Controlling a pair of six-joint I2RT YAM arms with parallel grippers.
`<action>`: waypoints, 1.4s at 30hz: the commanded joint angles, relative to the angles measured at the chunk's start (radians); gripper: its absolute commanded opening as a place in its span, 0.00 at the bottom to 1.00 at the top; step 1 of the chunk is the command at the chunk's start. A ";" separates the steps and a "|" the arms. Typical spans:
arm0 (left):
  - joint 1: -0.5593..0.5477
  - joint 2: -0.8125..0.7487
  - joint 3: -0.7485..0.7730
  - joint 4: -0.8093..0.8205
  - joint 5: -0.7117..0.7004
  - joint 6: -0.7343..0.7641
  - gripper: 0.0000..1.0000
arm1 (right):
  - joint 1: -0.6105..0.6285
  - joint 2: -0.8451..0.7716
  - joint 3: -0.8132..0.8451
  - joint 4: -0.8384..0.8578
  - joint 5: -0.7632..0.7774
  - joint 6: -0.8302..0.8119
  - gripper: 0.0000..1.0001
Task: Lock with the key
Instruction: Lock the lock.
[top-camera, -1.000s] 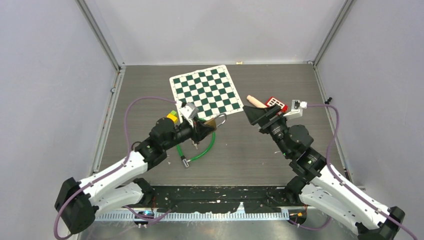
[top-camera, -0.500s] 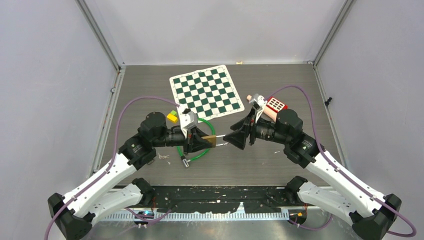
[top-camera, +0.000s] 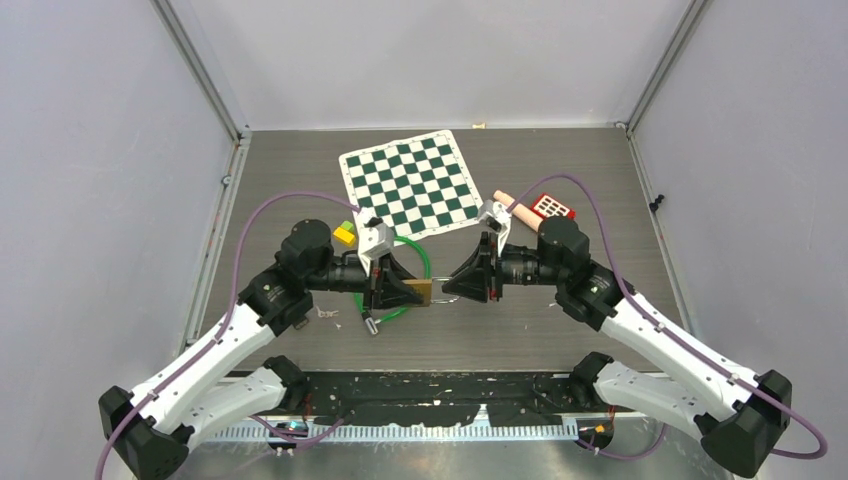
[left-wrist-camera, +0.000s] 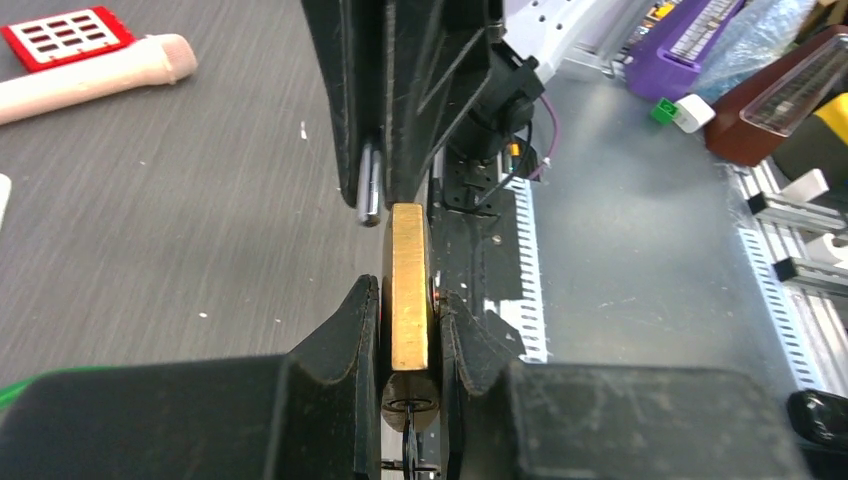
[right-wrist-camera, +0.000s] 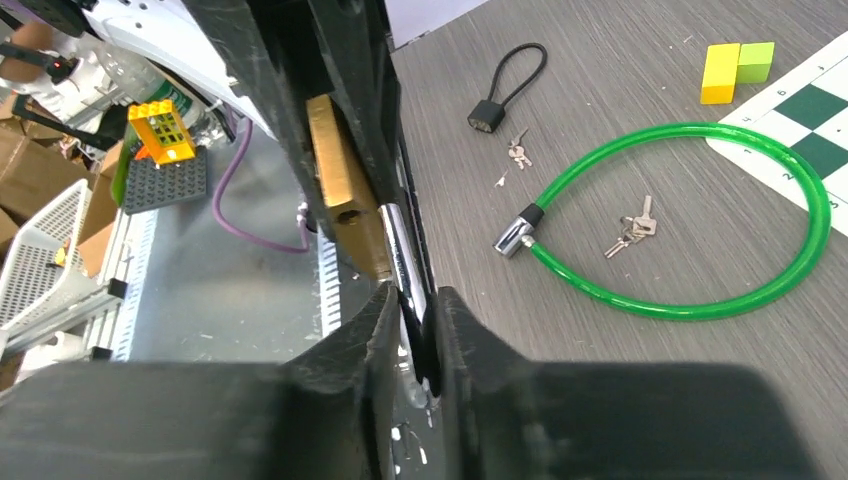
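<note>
A brass padlock (top-camera: 421, 291) hangs above the table between the two arms. My left gripper (left-wrist-camera: 408, 320) is shut on its brass body (left-wrist-camera: 408, 290), one finger on each flat face. A key (left-wrist-camera: 410, 445) sticks out of the lock's end nearest the left wrist camera, partly hidden by the fingers. The steel shackle (right-wrist-camera: 400, 255) points at the right arm, and my right gripper (right-wrist-camera: 415, 320) is shut on it. From above, the right gripper (top-camera: 452, 287) meets the left gripper (top-camera: 405, 291) tip to tip.
A green cable lock (right-wrist-camera: 700, 300) lies looped on the table under the padlock, with a bunch of keys (right-wrist-camera: 630, 230) inside the loop. A small black padlock (right-wrist-camera: 490, 110), a yellow-green block (right-wrist-camera: 735, 68), the chessboard mat (top-camera: 410, 182), a pink cylinder (top-camera: 512, 203) and a red tile (top-camera: 552, 206) lie around.
The right arm swung left from the back right to the padlock, and its jaws went from wide open to shut on the shackle. The left arm carried the padlock slightly up and toward the front.
</note>
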 joint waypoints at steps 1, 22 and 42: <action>0.013 -0.017 0.053 0.154 0.076 -0.047 0.00 | 0.037 0.014 0.021 0.031 -0.003 -0.033 0.15; 0.017 0.001 -0.006 0.398 0.015 -0.331 0.00 | 0.084 -0.215 -0.084 0.334 0.166 0.042 0.05; 0.016 0.010 -0.077 0.602 0.083 -0.280 0.00 | 0.247 -0.049 -0.011 0.264 0.269 -0.019 0.05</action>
